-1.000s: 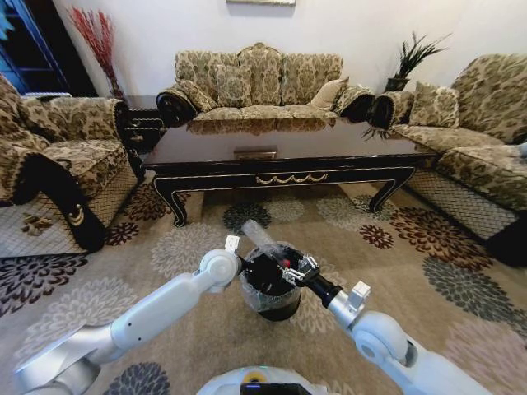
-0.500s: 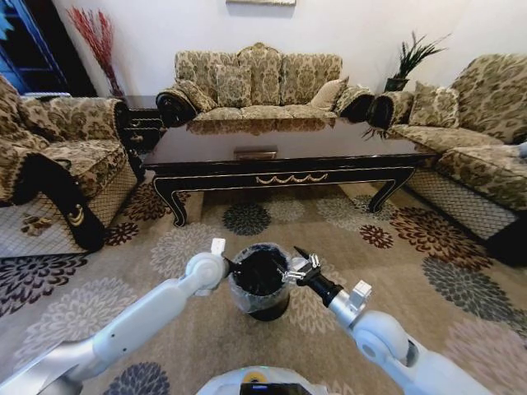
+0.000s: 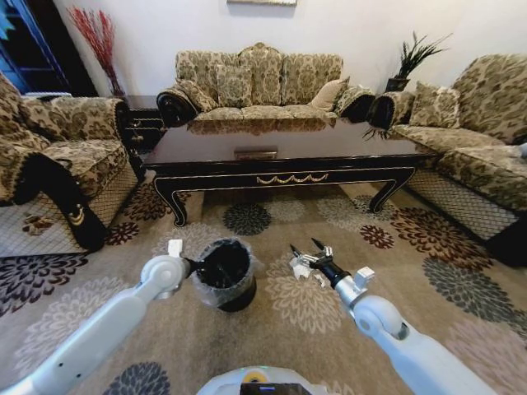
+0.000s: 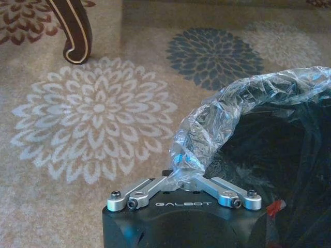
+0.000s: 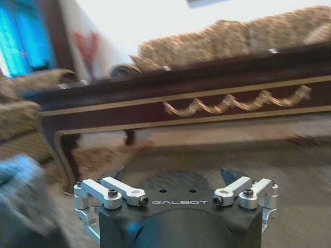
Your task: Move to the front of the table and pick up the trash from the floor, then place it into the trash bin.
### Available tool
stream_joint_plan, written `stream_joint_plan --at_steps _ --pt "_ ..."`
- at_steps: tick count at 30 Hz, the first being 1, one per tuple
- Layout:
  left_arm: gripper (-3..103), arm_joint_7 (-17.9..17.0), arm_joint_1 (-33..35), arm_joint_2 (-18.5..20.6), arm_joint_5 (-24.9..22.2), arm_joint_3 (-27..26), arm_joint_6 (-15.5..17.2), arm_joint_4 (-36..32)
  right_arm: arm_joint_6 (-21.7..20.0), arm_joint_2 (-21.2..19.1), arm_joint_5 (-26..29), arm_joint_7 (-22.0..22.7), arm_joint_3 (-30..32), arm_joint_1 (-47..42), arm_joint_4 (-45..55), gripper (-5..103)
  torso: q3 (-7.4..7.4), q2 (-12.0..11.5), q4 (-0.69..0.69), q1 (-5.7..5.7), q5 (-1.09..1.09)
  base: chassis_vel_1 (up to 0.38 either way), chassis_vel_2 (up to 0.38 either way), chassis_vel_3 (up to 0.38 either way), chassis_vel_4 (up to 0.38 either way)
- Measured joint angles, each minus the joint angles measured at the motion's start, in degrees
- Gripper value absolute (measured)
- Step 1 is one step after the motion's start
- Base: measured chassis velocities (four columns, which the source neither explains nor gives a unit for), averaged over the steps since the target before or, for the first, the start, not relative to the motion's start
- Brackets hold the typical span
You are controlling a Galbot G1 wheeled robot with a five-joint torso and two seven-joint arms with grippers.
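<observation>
The left gripper (image 3: 195,267) pinches the bag-lined rim of the trash bin (image 3: 224,274), which sits on the floor (image 3: 461,329) in front of the table (image 3: 280,156), seen from the head camera. The right gripper (image 3: 309,255) hangs just beside the bin, on the robot's right, fingers spread and empty, low over a cream flower medallion. Crumpled white trash lies on the carpet by the right gripper's fingers.

From the left wrist, the left gripper (image 4: 182,178) is closed on a fold of the bin's clear plastic liner (image 4: 243,108); the bin's dark inside (image 4: 289,150) lies beyond, with a small red scrap (image 4: 275,207) at its edge. A curved table leg (image 4: 75,31) stands well apart on the carpet.

From the right wrist, the right gripper (image 5: 176,178) is wide open, holding nothing, and faces the table's apron with its gold ornament (image 5: 232,101).

The drop into the bin appears done; the next move likely calls for the right gripper to pick up the white trash on the carpet.
</observation>
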Motion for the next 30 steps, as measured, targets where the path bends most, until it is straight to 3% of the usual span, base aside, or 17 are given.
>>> stream_joint_plan --at_steps 11,17,30 --pt "2 3.1 5.3 0.5 5.1 -2.6 0.0 0.6 3.7 4.8 -7.4 -2.9 -0.8 2.2 -20.0 100 0.0 0.0 0.01 0.0 0.02 0.0 0.0 0.0 0.0" --pt "2 2.7 6.0 0.5 5.1 -2.5 0.0 -0.8 5.2 6.7 -9.3 -4.9 -2.7 6.9 -31.5 100 0.0 0.0 0.01 0.0 0.03 0.0 0.0 0.0 0.0" --pt "2 1.1 4.9 0.7 3.7 -1.0 0.0 -2.1 5.7 9.6 -9.4 -7.8 -6.6 14.2 -45.7 100 0.0 0.0 0.0 0.0 0.02 0.0 0.0 0.0 0.0"
